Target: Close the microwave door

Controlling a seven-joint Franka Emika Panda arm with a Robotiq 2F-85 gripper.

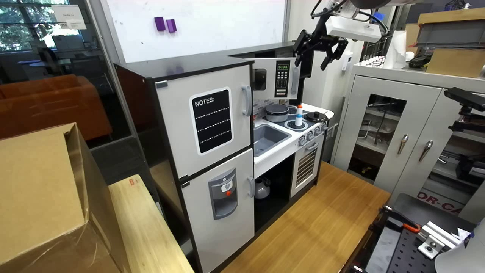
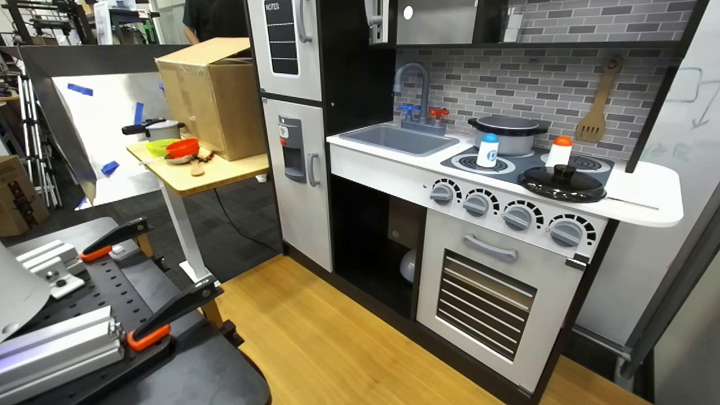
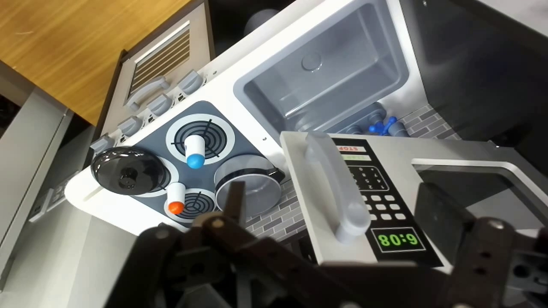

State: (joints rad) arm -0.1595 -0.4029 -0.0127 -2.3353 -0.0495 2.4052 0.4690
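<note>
Spread wide and holding nothing, the tool hangs near the handle of the swung-out microwave door (its free side), presumably for leverage.

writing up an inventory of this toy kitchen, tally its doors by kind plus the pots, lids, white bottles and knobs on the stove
Fridge doors: 2
Microwave door: 1
Oven door: 1
Pot: 1
Lid: 1
White bottles: 2
Knobs: 4
Total: 12
</note>
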